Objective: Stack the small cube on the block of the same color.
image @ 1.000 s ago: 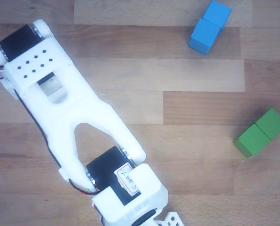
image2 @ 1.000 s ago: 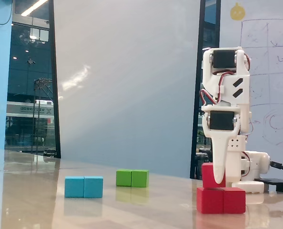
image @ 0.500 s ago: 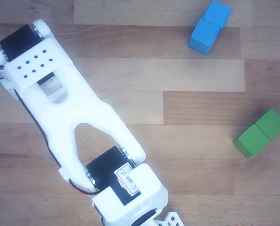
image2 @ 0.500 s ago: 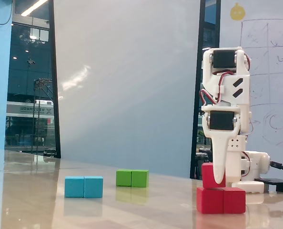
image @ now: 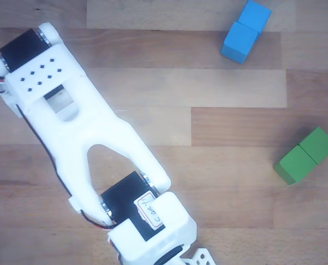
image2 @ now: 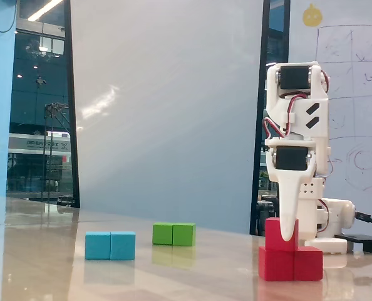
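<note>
- Two views, and they split the scene between them: only the fixed view shows the red pieces, because my white plastic arm (image: 92,149) covers that part of the wooden table (image: 153,88) in the other view, which looks straight down.
- One small red wooden cube (image2: 275,234) sits on top of the red oblong wooden block (image2: 291,263), over the block's left half as the fixed view shows it; cube and block touch.
- One red oblong block, then, lying flat on the table near my base, with a seam down its middle like two joined cubes.
- My claw (image2: 289,231) points straight down in the fixed view, and its white finger (image2: 290,207) lies against the small cube's right side.
- Whether my jaws are apart or clamped on the cube I cannot tell; the fixed view shows only one finger clearly, and the other view cuts my claw off at its bottom edge.
- One blue grooved wooden block (image: 245,31) and one green grooved wooden block (image: 306,155) show in both views, well apart from each other and from the red pair.
- Counted in all: three oblong blocks, one small cube.
</note>
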You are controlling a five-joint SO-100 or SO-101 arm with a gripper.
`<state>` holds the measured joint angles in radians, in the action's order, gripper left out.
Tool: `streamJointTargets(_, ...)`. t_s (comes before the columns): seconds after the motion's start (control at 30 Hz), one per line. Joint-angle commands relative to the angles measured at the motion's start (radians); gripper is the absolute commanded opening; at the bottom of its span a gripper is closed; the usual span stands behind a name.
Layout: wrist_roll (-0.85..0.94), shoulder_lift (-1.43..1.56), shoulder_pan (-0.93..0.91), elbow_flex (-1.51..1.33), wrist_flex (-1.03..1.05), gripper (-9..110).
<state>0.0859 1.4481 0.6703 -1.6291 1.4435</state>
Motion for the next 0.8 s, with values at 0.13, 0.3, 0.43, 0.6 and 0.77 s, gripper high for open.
streamJointTargets(0.13,0.009,0.037,-0.118,0.044,0.005,29)
streamJointTargets(0.3,0.009,0.038,-0.25,0.052,0.003,29)
streamJointTargets(0.43,0.011,0.041,-0.377,0.055,-0.006,29)
streamJointTargets(0.6,0.011,0.041,-0.531,0.057,-0.006,29)
streamJointTargets(0.77,0.008,0.041,-0.672,0.087,-0.008,29)
